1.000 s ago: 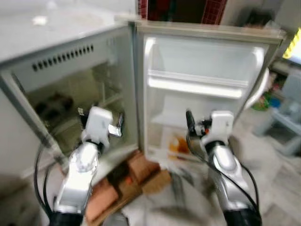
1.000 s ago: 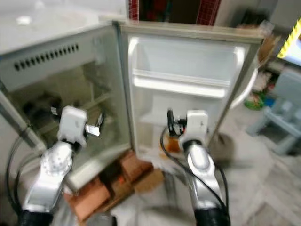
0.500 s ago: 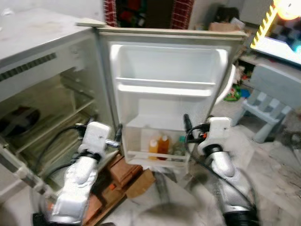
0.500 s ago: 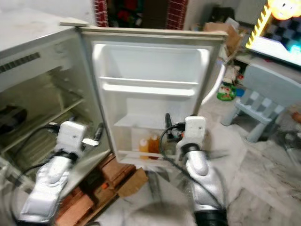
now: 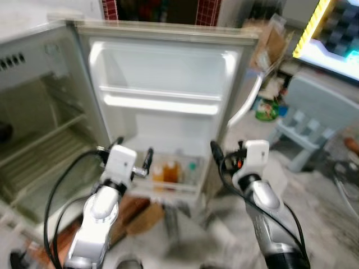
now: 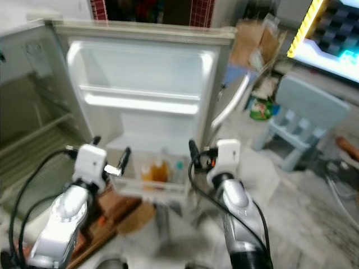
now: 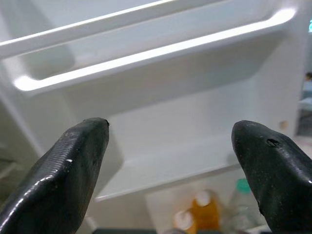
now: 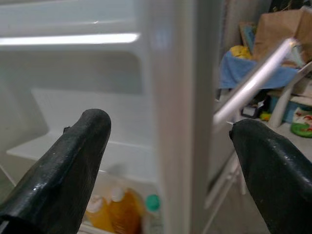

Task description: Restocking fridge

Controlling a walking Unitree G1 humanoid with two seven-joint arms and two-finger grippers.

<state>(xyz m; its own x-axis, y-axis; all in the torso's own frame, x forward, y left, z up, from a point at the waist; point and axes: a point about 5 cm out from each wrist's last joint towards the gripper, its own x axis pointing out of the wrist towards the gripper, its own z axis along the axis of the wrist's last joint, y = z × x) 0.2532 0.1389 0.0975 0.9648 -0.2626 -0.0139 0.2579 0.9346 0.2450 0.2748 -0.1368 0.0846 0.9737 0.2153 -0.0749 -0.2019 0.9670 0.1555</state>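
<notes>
Left eye view: the fridge door [image 5: 162, 84] stands swung wide, exposing its racks for loading. 2 orange bottles [image 5: 165, 171] and a green-capped one [image 5: 192, 171] sit in the door's lowest rack [image 5: 168, 188], kept upright by its rail. The left gripper [image 5: 134, 162], fingers spread wide and holding nothing, hovers just before that rack. The right gripper [image 5: 224, 159], likewise wide and empty, sits beside the door's free edge. No item to stock is in either gripper, so restocking appears not yet begun.
</notes>
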